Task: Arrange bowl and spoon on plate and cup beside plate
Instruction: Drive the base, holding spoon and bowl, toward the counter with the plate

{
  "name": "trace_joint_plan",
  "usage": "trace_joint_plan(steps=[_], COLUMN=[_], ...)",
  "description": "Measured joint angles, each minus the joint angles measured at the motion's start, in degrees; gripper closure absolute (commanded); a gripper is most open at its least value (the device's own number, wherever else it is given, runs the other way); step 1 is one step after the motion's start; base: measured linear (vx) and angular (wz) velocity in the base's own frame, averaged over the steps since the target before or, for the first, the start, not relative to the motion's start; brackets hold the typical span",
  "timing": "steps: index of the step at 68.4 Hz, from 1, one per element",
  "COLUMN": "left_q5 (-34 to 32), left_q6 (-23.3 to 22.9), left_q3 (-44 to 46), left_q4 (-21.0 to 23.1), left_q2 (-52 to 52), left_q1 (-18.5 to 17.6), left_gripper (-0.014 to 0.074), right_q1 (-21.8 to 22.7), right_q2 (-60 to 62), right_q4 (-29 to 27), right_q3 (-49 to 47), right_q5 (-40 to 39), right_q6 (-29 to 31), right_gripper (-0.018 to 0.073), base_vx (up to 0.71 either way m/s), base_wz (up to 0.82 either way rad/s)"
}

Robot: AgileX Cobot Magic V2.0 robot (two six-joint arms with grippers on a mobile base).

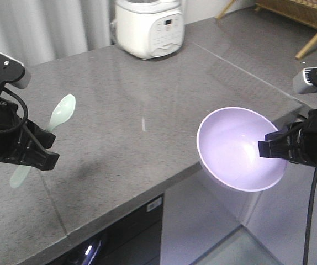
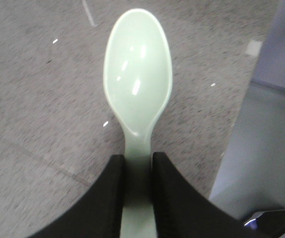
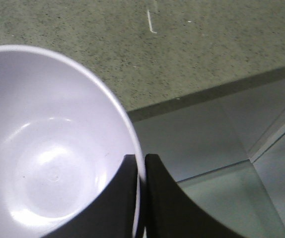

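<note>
The grey speckled countertop fills most of the front view, and a white rice-cooker-type appliance is parked at the top centre. No plate or cup can be found in any of the three views, so the drop-off spot can't be judged from here.

The lavender bowl is held up in the air at the lower right, tipped so its inside faces the camera. It's partly hanging past the counter edge. It's pinched by the right gripper, which is clamped on nothing more than the thin rim, one jaw inside and one outside, as seen in the right wrist view.

At the left edge, the left gripper is closed on the handle of the mint-green spoon, and the scoop is pointed up and away from the jaws.

What could go wrong: that rim pinch looks sketchy. If the bowl gets swung fast it could pivot or slip out, and since it's past the edge it'd probably be lost to the floor. The spoon could be twisted in the jaws too, being gripped on a narrow flat handle.
</note>
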State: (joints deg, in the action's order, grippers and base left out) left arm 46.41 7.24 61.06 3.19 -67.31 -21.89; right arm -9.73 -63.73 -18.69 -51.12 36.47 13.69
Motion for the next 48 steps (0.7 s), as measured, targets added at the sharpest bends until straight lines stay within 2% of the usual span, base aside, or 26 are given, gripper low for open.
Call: trace_joint_plan(steps=[48], left_q5=[0.00], left_q6=[0.00], left_q3=[0.00], left_q4=[0.00], left_q2=[0.00], left_q1=[0.00], left_gripper=[0.0521], right_q1=[0.00], right_q2=[0.00], right_q4=[0.00], right_q3=[0.00], right_q5=[0.00], right_q6=[0.00], right_gripper=[0.0563], base_vx=[-0.02], base_wz=[-0.46])
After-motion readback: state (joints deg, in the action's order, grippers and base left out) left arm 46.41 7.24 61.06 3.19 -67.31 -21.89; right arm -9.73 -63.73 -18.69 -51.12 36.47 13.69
